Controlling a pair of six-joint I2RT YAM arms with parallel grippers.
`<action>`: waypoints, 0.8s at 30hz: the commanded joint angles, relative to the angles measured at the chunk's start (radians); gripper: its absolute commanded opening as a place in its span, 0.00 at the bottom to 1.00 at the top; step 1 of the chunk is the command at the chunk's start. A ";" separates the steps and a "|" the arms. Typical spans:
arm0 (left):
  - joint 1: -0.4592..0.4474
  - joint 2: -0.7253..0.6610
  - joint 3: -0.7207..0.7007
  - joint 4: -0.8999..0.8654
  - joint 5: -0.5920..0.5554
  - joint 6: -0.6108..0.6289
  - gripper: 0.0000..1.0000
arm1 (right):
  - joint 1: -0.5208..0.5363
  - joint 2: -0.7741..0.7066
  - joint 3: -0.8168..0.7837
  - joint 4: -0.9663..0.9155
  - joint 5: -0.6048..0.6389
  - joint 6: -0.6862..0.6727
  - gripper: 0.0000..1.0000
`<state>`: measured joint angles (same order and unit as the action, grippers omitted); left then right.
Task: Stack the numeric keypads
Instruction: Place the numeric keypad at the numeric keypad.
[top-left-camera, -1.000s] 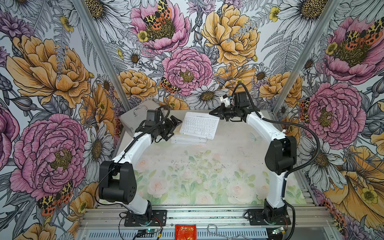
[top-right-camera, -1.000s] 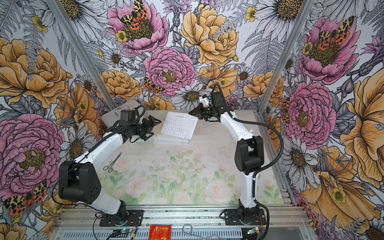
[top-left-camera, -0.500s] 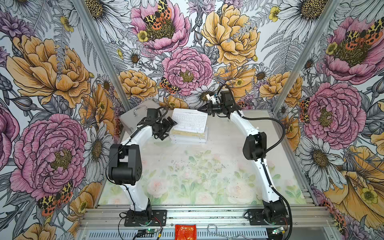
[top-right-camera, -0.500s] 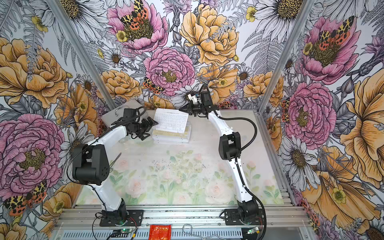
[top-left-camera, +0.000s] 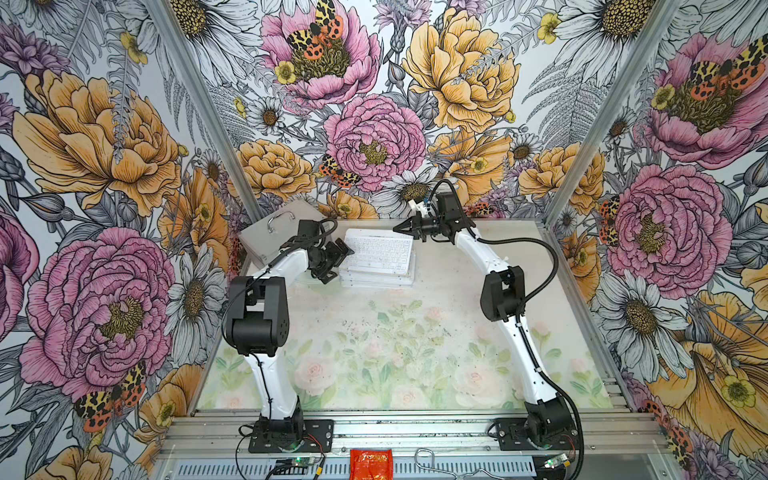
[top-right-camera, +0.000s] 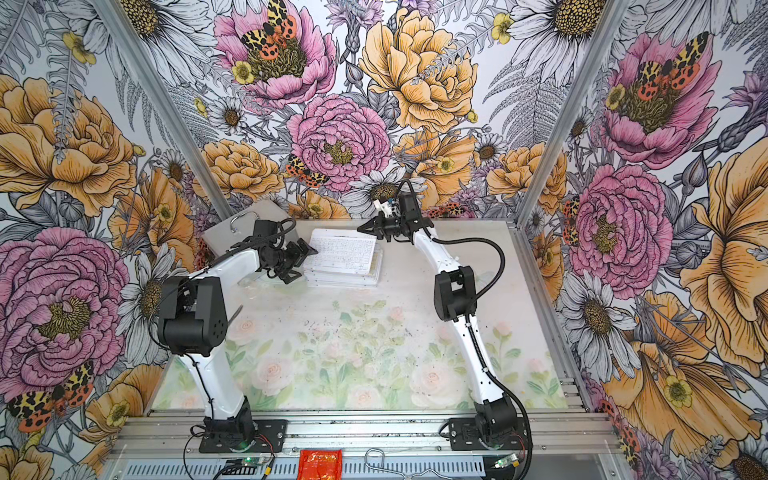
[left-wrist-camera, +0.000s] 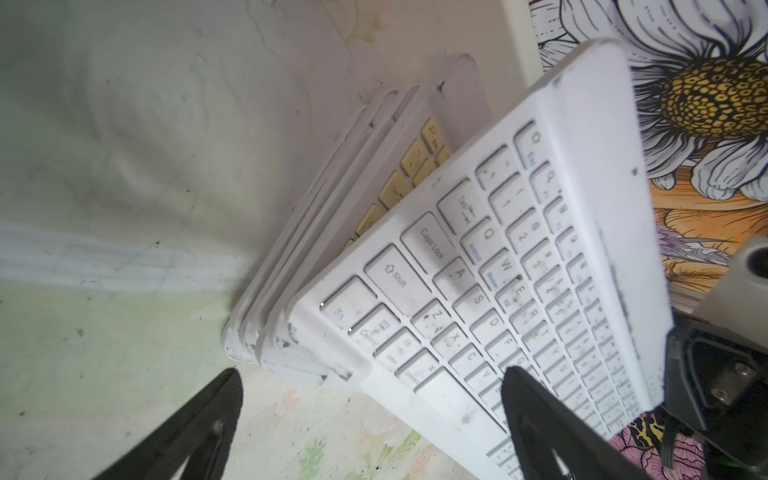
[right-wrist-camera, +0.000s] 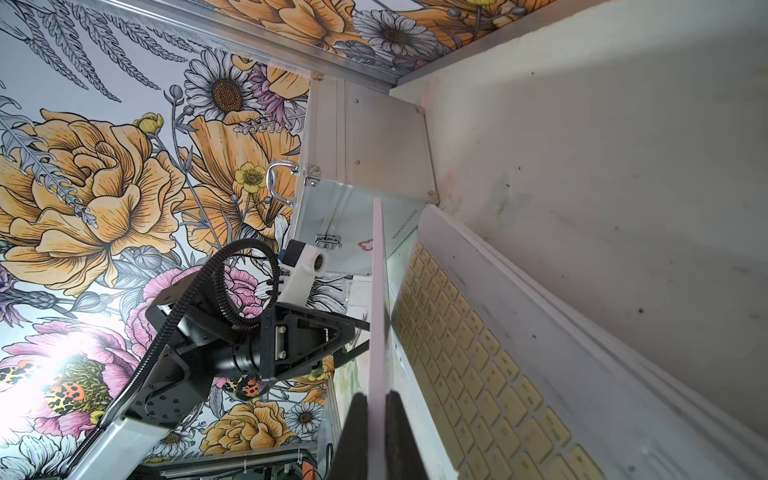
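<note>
A: Now, where are the keypads (top-left-camera: 376, 276) recorded?
B: A pile is noted at the far side of the table (top-left-camera: 395, 332), left of centre, near the metal case (top-left-camera: 274, 232) that is set in the far left corner. The edges are not squared; in the left wrist view they are seen slightly fanned.
A: And the top one?
B: A white keypad (top-left-camera: 380, 251) is seen over the pile, tilted, with its far right corner raised. A yellow-keyed keypad (left-wrist-camera: 411, 162) is exposed beneath it.
A: How is the right claw (top-left-camera: 399, 227) entered?
B: It is clenched on that raised corner. In the right wrist view the thin white edge is pinched between both fingers (right-wrist-camera: 355, 434).
A: And the left claw (top-left-camera: 337, 262)?
B: It is entered as released, with jaws spread wide, and is held at the left edge of the pile. Nothing is gripped by it. Whether the white keypad is touched by one of its fingers cannot be told.
</note>
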<state>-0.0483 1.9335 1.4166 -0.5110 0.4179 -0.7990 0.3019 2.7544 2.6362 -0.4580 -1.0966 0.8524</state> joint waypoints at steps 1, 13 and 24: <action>0.012 0.001 0.033 0.002 -0.023 0.029 0.99 | -0.001 0.011 0.040 0.045 -0.037 -0.001 0.00; 0.015 0.040 0.063 0.002 -0.014 0.029 0.99 | -0.023 0.037 0.035 0.044 -0.033 -0.016 0.11; 0.015 0.039 0.057 0.002 -0.011 0.031 0.99 | -0.039 0.057 0.040 0.044 -0.001 -0.056 0.34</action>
<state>-0.0425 1.9659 1.4551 -0.5125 0.4179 -0.7921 0.2710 2.7857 2.6362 -0.4503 -1.1038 0.8257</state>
